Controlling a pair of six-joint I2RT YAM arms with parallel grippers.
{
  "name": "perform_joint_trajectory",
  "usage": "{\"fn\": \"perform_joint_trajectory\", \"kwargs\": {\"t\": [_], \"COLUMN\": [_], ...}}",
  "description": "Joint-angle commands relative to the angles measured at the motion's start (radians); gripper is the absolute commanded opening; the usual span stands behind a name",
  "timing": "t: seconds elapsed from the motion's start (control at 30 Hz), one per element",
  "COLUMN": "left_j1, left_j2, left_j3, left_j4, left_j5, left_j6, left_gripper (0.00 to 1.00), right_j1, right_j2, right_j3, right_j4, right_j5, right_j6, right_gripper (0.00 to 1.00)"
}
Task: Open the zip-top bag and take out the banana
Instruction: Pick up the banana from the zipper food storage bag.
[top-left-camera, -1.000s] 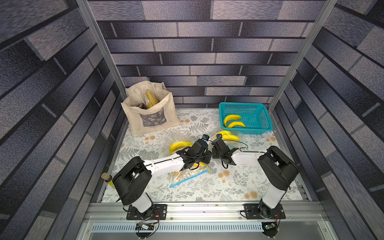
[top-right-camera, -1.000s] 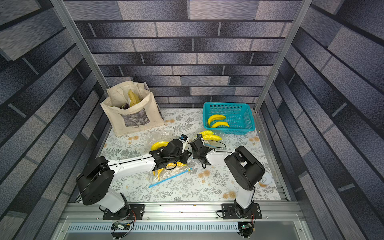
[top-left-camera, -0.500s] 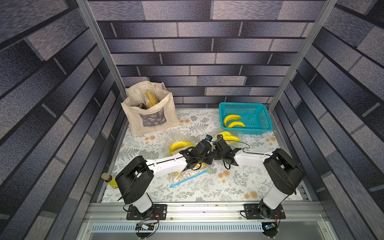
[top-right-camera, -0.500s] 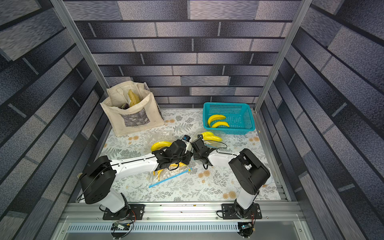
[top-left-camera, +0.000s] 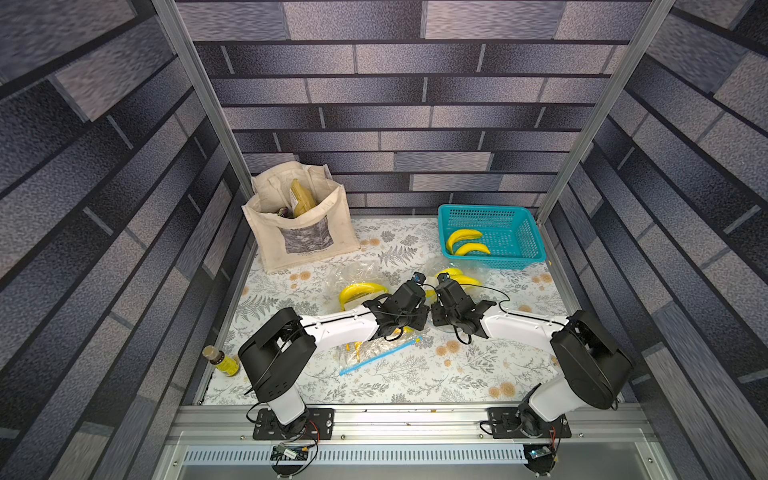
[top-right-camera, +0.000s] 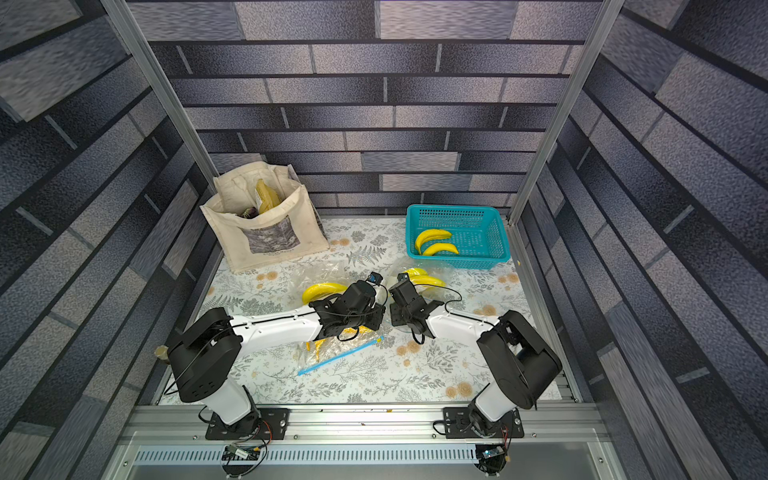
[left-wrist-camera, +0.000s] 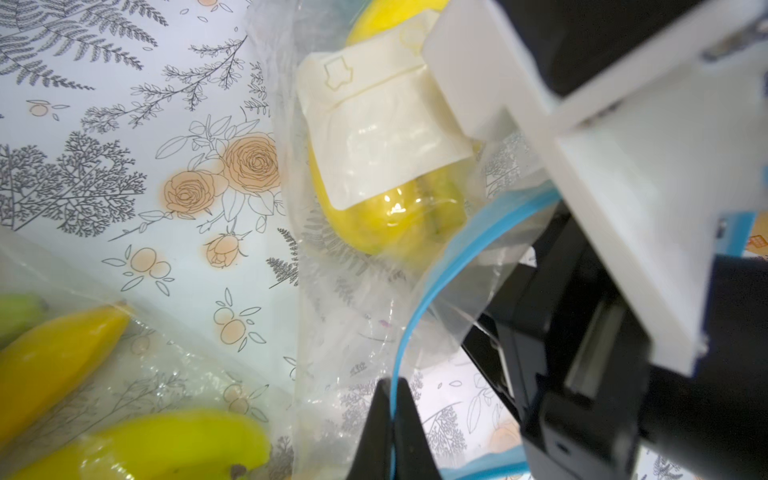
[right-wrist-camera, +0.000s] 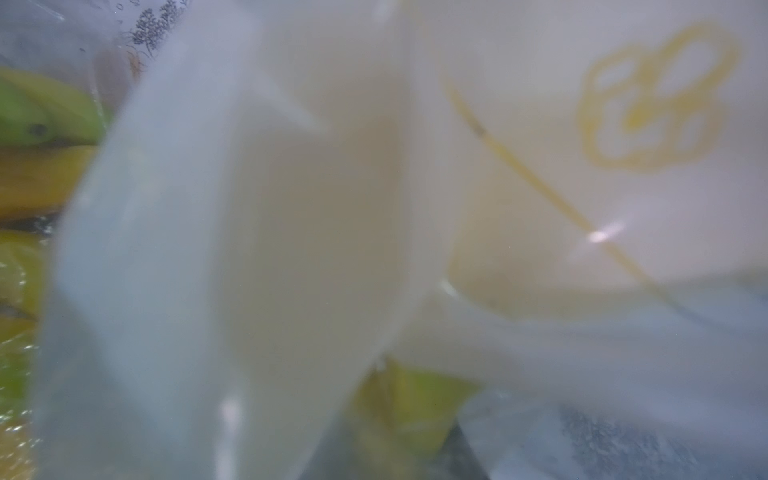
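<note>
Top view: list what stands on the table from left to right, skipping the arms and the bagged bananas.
From the left: small brown-capped bottle with a yellow label → beige canvas tote bag → teal plastic mesh basket.

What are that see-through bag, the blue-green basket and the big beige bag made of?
The zip-top bag looks like thin clear glossy plastic film, crinkled. The basket seems rigid moulded plastic, with mesh walls. The tote looks like matte woven cloth, softly creased.
</note>
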Motion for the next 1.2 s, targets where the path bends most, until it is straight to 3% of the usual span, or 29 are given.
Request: {"fn": "perform_joint_trajectory", "kwargs": {"t": [0.0, 0.47, 0.77, 0.9, 1.17], "left_j1": [0.015, 0.067, 0.113, 0.132, 0.223], "left_j2": [0.014, 0.092, 0.140, 0.149, 0.173], "left_j3": [0.035, 0.161, 0.274, 0.309, 0.353], "left_j4": [-0.009, -0.066, -0.123, -0.160, -0.147], "left_j5": [-0.015, -0.031, 0.004, 0.023, 0.224], "left_j6": [0.010, 0.022, 0.069, 0.099, 0.058], "left_gripper": [0.00, 0.00, 0.00, 0.00, 0.00], "right_j1": [-0.006, -0.006, -0.006, -0.006, -0.006], "right_j2": [-0.068, -0.375, -0.490, -0.536, -0.624], "right_j3": [-0.006, -0.025, -0.029, -0.051, -0.050], "right_j4": [-0.066, -0.418, -0.448, -0.377, -0.269], "right_j5": [-0.153, -0.495, -0.688, -0.774, -0.887], "right_j6": [-0.055, -0.184, -0.193, -0.172, -0.113], "right_gripper": [0.00, 0.00, 0.00, 0.00, 0.00]}}
